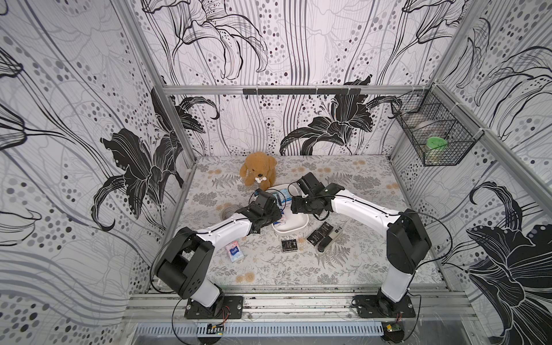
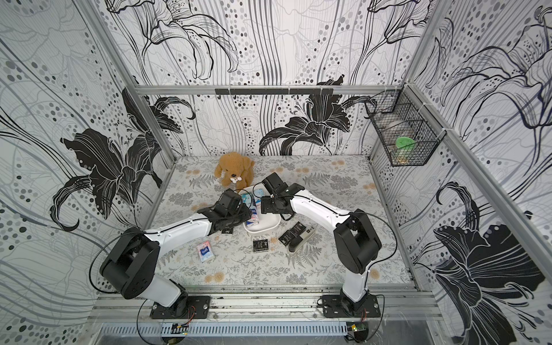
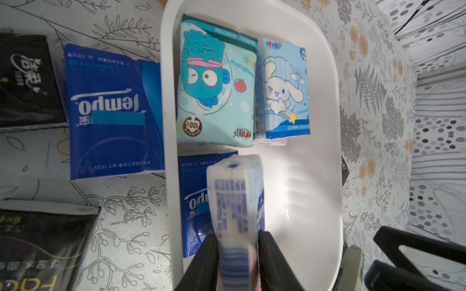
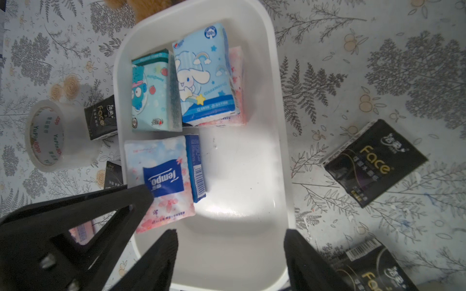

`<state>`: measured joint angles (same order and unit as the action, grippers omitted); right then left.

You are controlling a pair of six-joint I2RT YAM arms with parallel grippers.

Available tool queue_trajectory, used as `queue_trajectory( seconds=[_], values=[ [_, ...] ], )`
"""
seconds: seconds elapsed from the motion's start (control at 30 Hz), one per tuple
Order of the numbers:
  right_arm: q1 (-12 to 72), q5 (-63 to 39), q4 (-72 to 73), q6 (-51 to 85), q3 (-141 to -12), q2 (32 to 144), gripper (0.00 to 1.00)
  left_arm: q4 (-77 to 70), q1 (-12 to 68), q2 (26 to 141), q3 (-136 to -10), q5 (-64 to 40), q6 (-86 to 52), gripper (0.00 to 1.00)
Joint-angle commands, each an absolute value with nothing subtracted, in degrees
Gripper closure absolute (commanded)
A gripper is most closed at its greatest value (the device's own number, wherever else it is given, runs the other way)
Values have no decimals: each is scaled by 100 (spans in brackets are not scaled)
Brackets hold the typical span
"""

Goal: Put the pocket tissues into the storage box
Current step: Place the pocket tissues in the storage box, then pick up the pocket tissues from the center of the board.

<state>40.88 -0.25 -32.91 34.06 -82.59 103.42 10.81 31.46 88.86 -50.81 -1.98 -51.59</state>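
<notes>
The storage box (image 1: 294, 223) (image 4: 252, 163) sits mid-worktop with both arms meeting over it. The half nearer the plush dog (image 1: 259, 170) is filled. A teal cartoon packet (image 3: 214, 83) and a light blue rabbit packet (image 3: 282, 88) lie side by side there, the rabbit one on top of a pink packet (image 4: 237, 83). The half nearer the robot has bare white floor along one long wall.

By the other wall a dark blue packet (image 3: 194, 196) lies partly under the pink-white packet (image 3: 237, 196). That packet sits between the fingers of the left gripper (image 3: 238, 235). It is blurred, and I cannot tell whether the fingers press it. The right gripper (image 4: 232, 252) hangs spread and empty over the box's robot-side end.

Outside, a second dark blue packet (image 3: 113, 110) lies just beside the box wall, with two black packets (image 3: 25, 80) (image 3: 37, 252) and a clear tape roll (image 4: 48, 136) near it. On the opposite side lie a pair of black packets (image 1: 319, 234) and a black-and-silver stapler-like object (image 1: 328, 242) just beside them. A single black packet (image 1: 289, 245) lies off the box's near end. A loose pink packet (image 1: 235, 251) lies apart, beside the left forearm.

The worktop (image 1: 358, 263) has a pale fern-and-flower cover and is open toward the front rail. Lily-patterned walls in an aluminium frame close in three sides, and a wire basket (image 1: 433, 131) hangs on one wall.
</notes>
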Motion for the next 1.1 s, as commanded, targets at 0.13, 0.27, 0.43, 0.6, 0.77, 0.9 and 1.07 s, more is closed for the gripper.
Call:
queue_trajectory(
  seconds=[0.13, 0.27, 0.43, 0.6, 0.77, 0.9, 1.07],
  values=[
    [4069, -137, -3285, 3388, -8367, 10366, 28, 1235, 3167, 8709, -5369, -18, -5089, 56],
    [4069, -167, -3294, 3381, -8419, 10380, 28, 1435, 3168, 8549, -5516, 41, -5056, 53],
    [4069, -185, -3331, 3361, -8468, 10380, 28, 1824, 3162, 8208, -5681, 340, -4883, 49],
    [4070, -199, -3333, 3360, -8469, 10371, 28, 2294, 3052, 7717, -5609, 644, -4662, 36],
    [4069, -237, -3314, 3368, -8446, 10371, 27, 2547, 2754, 7132, -5131, 648, -4632, 27],
    [4069, -242, -3296, 3374, -8411, 10339, 27, 2803, 2492, 6693, -4647, 648, -4644, 18],
    [4070, -238, -3273, 3370, -8358, 10343, 25, 3146, 2359, 6249, -4017, 784, -4667, 9]
  ],
)
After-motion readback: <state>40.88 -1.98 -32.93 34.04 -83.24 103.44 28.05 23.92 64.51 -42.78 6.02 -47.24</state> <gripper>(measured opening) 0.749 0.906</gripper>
